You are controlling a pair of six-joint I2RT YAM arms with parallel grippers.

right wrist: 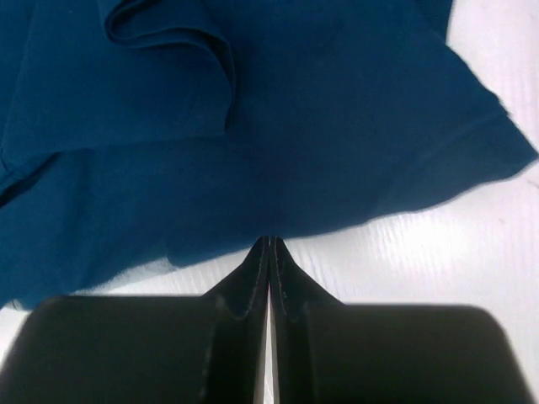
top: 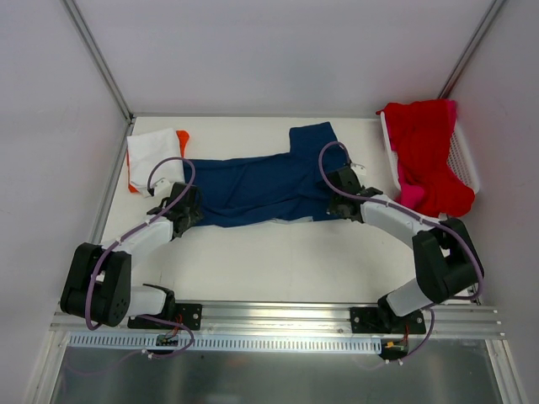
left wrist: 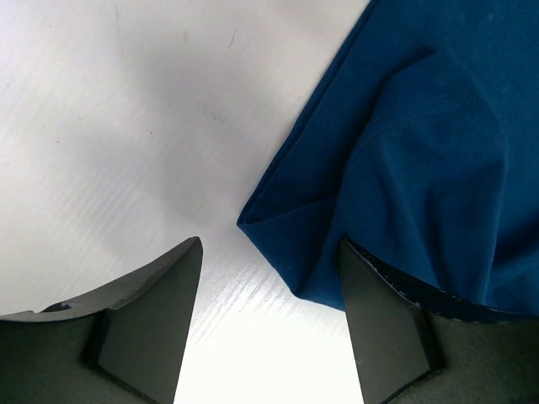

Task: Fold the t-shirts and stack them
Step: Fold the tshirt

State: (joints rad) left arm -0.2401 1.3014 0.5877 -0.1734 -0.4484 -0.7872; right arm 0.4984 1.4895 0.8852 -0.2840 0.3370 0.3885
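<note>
Table surface, white, carries the navy blue t-shirt across its middle. The shirt's long axis runs left to right between the two arms, and one sleeve points toward the far edge. At the far right, the white mesh basket holds the red t-shirt, with the pink t-shirt showing beneath it. At the far left, the white t-shirt lies folded on the orange t-shirt.

Each arm sits at one end of the navy shirt, so neither is clearly nearer. The left gripper is at the left end with its fingers spread wide. In its wrist view, a folded corner of the cloth lies just ahead of the gap and touches one finger. The right gripper is at the right end with its fingers pressed together, the tips at the shirt's near hem. Whether any cloth is pinched between them cannot be told.

The left fingers would likely need to advance over that corner before closing.
</note>
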